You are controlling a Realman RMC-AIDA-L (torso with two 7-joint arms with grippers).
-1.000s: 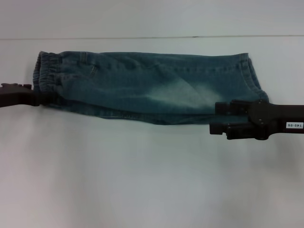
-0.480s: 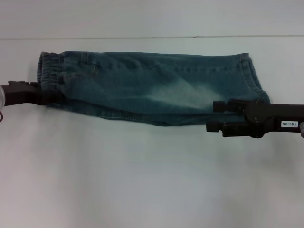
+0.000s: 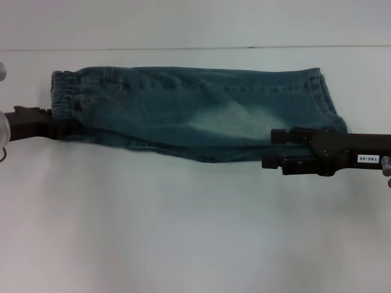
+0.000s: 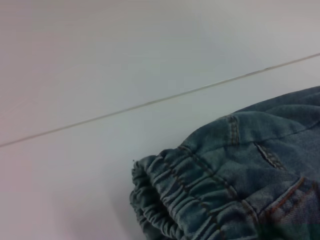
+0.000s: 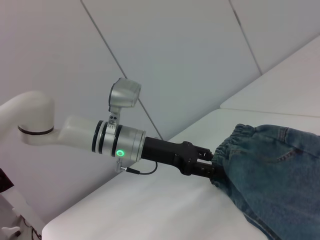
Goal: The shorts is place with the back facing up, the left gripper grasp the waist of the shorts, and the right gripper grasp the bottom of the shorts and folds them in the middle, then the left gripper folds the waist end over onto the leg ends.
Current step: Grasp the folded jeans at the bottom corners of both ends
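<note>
Shorts (image 3: 195,113) are lying folded lengthwise near the table's (image 3: 195,232) far edge. I'm about to pinch the waistband (image 3: 64,97) with my left gripper (image 3: 58,127); my right gripper (image 3: 276,148) is open above the leg hems (image 3: 324,101). I'm judging: lift the waist evenly, keeping tension.

Blue faded-wash denim shorts (image 3: 195,113): woven cloth, matt, paler worn patch approx at 4 o'clock of its middle. Gathered ribbed elastic waistband (image 4: 190,200): puckered, rough w/ many small folds; orange-brown stitching on seams. Flat white table (image 3: 183,232): smooth, faint sheen, thin seam line along far side. Black left gripper (image 5: 212,170): matt plastic-looking, on satin silver metal cuff (image 5: 122,145). Black right gripper (image 3: 272,149): matt, w/ small white paper-like label (image 3: 366,159).
</note>
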